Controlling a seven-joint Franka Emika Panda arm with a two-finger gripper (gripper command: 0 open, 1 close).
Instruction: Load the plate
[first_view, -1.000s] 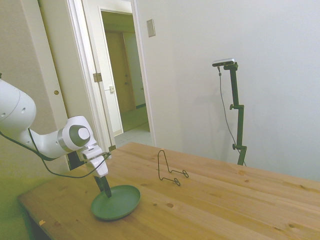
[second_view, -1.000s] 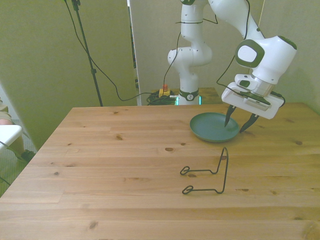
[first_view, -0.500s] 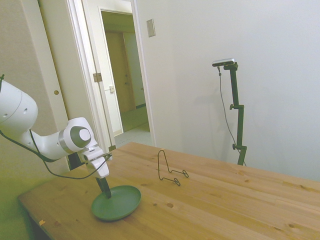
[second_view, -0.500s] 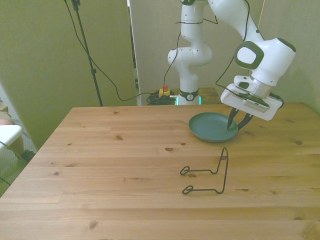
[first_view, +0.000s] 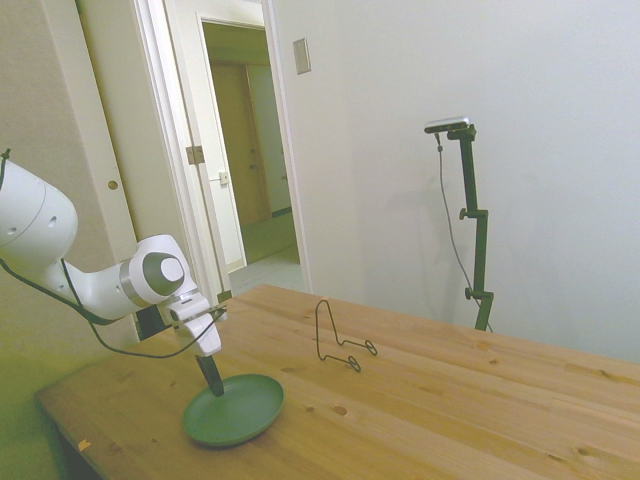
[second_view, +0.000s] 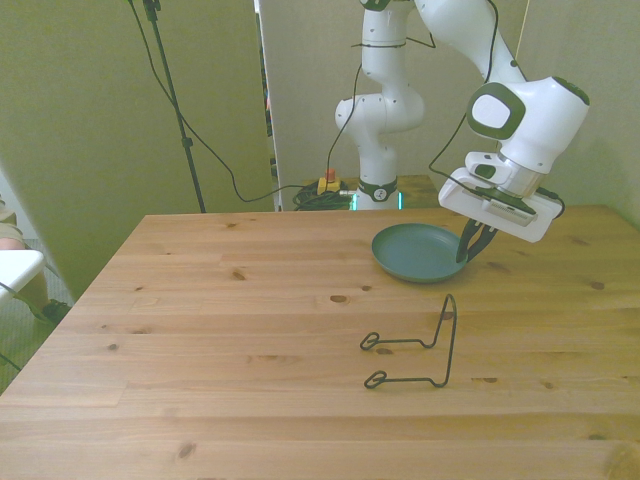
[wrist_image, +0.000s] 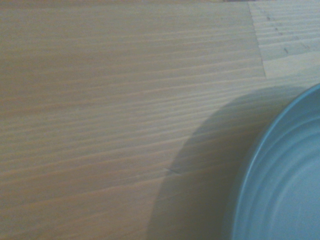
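1. Gripper (second_view: 472, 245): fingers drawn close together, pinched on the rim of the plate (second_view: 420, 252). Side view agrees: the dark fingers come down as one narrow stalk onto the plate's edge (first_view: 212, 385). Judged to have hold of the rim; actual contact between pads and rim is too small to confirm.

2. Plate relative to the jaws: nearly the whole disc lies to one side of the grip, toward the front view's left. The jaws sit at its edge on the front view's right. It is round, so no long axis; what matters is that the grip is at the rim, not the centre.

3. Plate attitude: looks flat or nearly flat on the table (second_view: 250, 330). The wrist view shows a slice of rim (wrist_image: 280, 170) with a broad shadow on the wood beside it, which may mean that edge is slightly raised; cannot be sure.

4. Outward: the black wire stand (second_view: 415, 350) sits well apart from the jaws, nearer the front camera, its upright loop toward the front view's right.

5. Judgement: the plate must travel from the jaws toward the stand and be tipped onto its edge to seat there. An edge grip leaves the disc hanging off one side, so sag or slip is the risk.
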